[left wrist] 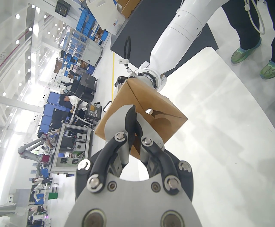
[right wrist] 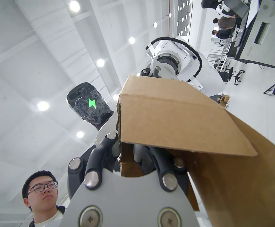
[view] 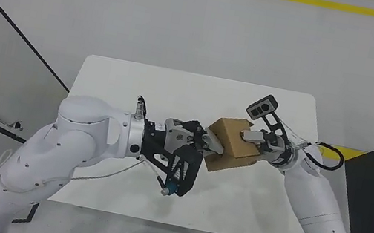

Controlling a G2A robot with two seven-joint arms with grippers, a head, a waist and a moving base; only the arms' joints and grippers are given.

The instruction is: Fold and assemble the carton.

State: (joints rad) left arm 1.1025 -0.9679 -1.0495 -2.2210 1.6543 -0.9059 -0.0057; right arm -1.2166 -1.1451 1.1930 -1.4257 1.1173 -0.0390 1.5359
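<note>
The left claw (left wrist: 132, 122), at the carton's (view: 230, 148) 9 o'clock, is pinched tight on its end edge. The right claw (view: 251, 137), at 3 o'clock, clamps a side wall. The carton hangs above the surface (view: 125, 83). One end looks interlocked, while the other seems unfolded.

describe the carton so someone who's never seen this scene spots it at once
Find the white table in the top view. Near its middle two white arms meet, and the carton is held between the left tool and the right tool. It is the only brown cardboard box there.
</note>
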